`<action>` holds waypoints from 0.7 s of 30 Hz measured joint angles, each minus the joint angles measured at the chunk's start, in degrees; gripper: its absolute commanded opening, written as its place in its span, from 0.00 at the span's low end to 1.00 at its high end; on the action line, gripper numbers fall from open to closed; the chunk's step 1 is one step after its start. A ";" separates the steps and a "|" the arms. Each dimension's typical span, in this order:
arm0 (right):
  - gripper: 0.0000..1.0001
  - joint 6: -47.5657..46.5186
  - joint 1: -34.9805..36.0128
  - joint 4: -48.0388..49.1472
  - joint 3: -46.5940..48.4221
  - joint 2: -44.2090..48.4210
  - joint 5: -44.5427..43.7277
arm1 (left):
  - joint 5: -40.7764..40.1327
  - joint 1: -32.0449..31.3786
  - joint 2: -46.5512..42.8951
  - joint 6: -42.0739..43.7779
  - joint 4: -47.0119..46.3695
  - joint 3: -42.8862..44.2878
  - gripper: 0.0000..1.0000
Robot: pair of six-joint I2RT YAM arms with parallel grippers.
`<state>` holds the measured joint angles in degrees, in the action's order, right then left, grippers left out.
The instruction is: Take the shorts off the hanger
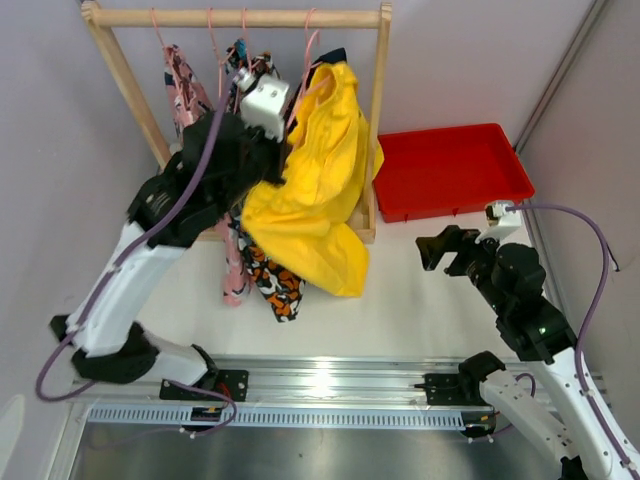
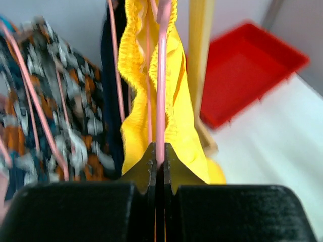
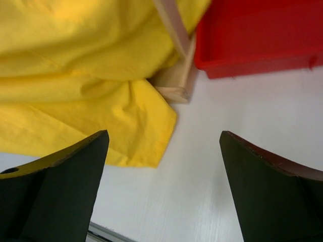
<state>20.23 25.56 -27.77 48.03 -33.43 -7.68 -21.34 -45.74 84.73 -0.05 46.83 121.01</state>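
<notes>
Yellow shorts (image 1: 310, 190) hang from a pink hanger (image 1: 306, 70) lifted off the wooden rack's bar, and their lower part hangs above the table. My left gripper (image 1: 283, 125) is shut on that hanger's pink wire (image 2: 161, 101), with the yellow shorts (image 2: 184, 121) right behind it. Navy shorts (image 2: 112, 75) and blue-orange-white patterned shorts (image 2: 55, 101) hang to the left. Pink shorts also hang on the rack. My right gripper (image 1: 445, 250) is open and empty above the table (image 3: 164, 133), just right of the yellow shorts' hem (image 3: 75, 65).
A red tray (image 1: 450, 170) stands on the table to the right of the rack and also shows in the right wrist view (image 3: 262, 35). The rack's wooden foot (image 3: 176, 85) lies between the yellow shorts and the tray. A metal rail (image 1: 320, 385) runs along the near edge.
</notes>
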 measured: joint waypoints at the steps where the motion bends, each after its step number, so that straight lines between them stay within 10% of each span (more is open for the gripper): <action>1: 0.99 -0.55 0.00 0.66 0.11 0.24 2.05 | 1.38 0.00 -3.32 -0.52 1.07 -3.78 0.00; 10: 0.99 -3.41 0.11 9.60 5.14 -1.62 19.67 | 15.76 -0.04 -25.73 -4.07 11.89 -15.30 0.00; 21: 0.99 -7.43 3.28 17.59 15.65 -13.14 31.01 | 36.11 -0.15 -32.81 -8.04 13.77 -14.27 0.00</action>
<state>12.80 28.84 -10.17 63.68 -46.57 23.33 14.76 -45.89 51.92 -8.10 60.60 106.74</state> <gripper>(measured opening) 0.993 0.038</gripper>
